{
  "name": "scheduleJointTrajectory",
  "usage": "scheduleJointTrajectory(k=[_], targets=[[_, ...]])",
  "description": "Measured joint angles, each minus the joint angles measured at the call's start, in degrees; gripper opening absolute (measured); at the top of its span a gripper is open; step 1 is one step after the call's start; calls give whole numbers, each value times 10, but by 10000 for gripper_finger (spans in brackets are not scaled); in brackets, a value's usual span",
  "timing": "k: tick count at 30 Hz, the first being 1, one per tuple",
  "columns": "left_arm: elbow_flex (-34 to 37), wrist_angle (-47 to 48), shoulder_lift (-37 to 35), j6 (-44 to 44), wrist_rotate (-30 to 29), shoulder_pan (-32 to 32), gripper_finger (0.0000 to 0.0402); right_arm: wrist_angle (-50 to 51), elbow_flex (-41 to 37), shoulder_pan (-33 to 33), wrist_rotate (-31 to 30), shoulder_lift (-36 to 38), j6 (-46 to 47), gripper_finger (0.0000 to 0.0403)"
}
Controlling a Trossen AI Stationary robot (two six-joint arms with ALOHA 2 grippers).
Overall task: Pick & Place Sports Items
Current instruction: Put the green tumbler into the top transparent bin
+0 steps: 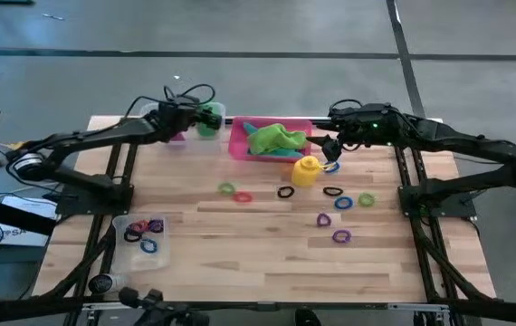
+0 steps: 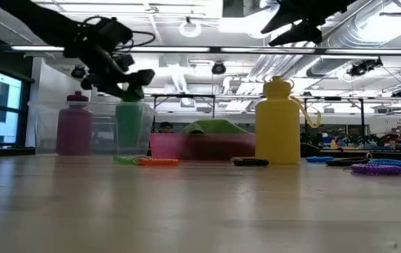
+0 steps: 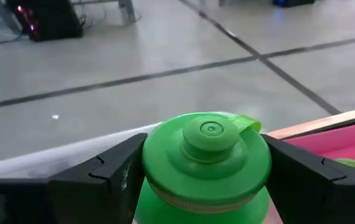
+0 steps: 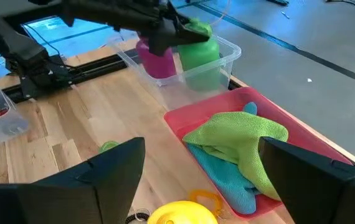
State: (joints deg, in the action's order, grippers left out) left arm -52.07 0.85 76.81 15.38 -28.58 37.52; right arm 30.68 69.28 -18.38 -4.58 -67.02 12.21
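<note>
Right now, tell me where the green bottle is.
In the high view, the green bottle stands in the clear tub at the far left, beside the purple bottle, with the left hand around its cap.

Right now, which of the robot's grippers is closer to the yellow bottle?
Right. The right gripper hangs open just above and beside the yellow bottle. The left gripper is across the table, its fingers around the green bottle in the clear tub.

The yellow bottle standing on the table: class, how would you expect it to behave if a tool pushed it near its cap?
The yellow bottle stands tall on a narrow base, so a high push would probably tip it. Its round body suggests it would then roll. Its smooth plastic looks rigid and possibly slippery.
</note>
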Motion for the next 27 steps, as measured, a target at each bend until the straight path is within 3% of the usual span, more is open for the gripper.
scheduleJointTrajectory(k=[18, 27], targets=[[0, 9, 15, 8, 1, 11, 209, 1, 0, -20, 2, 0, -5, 252], [-3, 5, 46, 46, 33, 23, 209, 1, 0, -24, 2, 0, -20, 252]])
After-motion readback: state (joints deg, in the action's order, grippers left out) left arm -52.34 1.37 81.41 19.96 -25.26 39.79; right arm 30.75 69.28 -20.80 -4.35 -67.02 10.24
